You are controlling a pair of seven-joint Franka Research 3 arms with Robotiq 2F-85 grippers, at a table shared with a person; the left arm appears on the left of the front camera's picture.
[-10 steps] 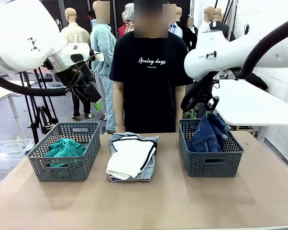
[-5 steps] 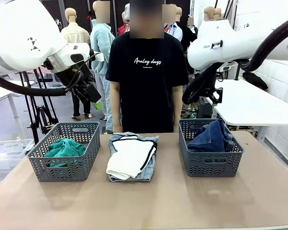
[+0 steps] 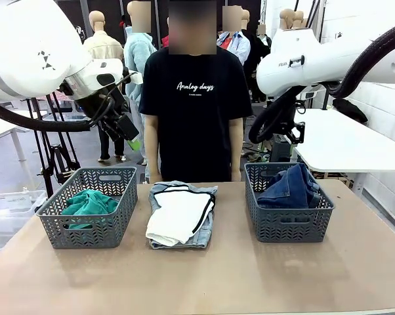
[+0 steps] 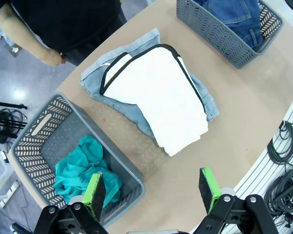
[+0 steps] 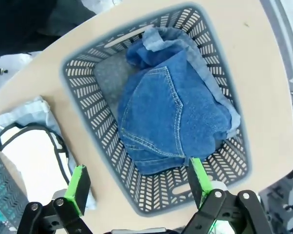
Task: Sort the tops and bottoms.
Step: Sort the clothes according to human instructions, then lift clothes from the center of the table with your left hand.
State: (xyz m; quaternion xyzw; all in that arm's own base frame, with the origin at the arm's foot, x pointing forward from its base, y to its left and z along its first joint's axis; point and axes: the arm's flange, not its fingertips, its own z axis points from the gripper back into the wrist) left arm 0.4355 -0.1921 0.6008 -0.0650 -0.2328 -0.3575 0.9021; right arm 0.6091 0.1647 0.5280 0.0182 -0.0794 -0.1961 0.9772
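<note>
Our right claw (image 5: 138, 184) hangs with jaws apart and empty above the dark jeans (image 5: 171, 117) heaped in the right basket (image 5: 95, 117). Our left claw (image 4: 151, 187), likewise spread and empty, hovers over the bench (image 4: 234, 102). There the white shorts (image 4: 161, 97) lie on the light denim shorts (image 4: 90, 80), and the teal top (image 4: 83, 168) sits in the left basket (image 4: 39, 131).

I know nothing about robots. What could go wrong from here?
1. The white shorts lie right on top of the light blue denim shorts, so a grab might lift or drag both at once.
2. The jeans are heaped above the rim of the right basket. Adding more bottoms may push cloth over the edge.
</note>
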